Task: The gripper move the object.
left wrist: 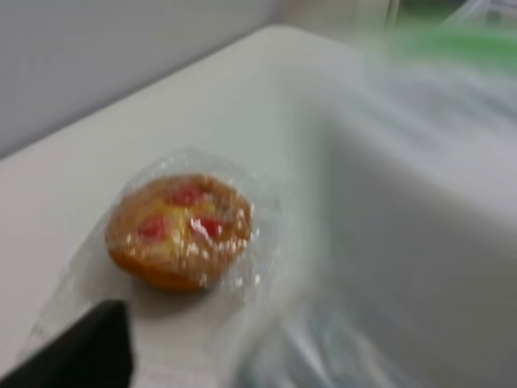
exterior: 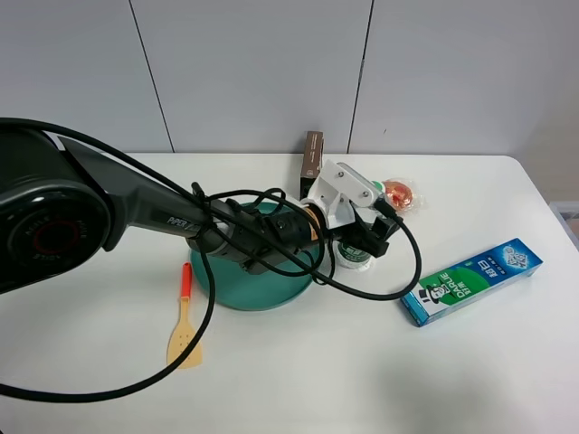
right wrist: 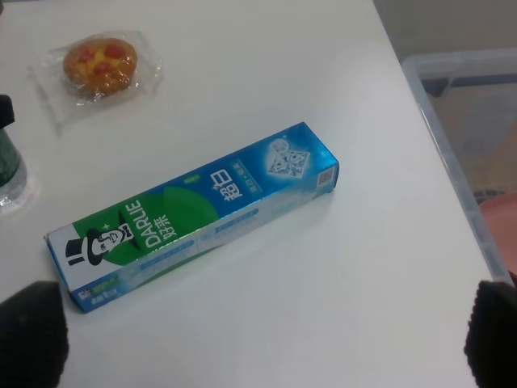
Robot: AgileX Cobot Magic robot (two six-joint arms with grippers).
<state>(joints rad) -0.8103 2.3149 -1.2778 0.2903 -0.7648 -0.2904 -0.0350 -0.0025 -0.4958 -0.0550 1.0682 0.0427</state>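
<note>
Exterior high view gives you the left gripper (exterior: 366,237) stretched across the teal plate (exterior: 253,294), its black jaws either side of the bottle (exterior: 353,258). The bottle stands just off the plate's rim, on the toothpaste box (exterior: 470,281) side. You cannot tell whether the jaws are clenched or only bracketing it. The left wrist view is mostly blurred plastic, likely because the bottle sits so close. Your right gripper (right wrist: 258,339) hangs released, well away from the plate. The arm hides most of the plate, and the part showing is bare. Beyond the plate, a clear wrapper (left wrist: 77,275) holds a muffin (left wrist: 179,230).
</note>
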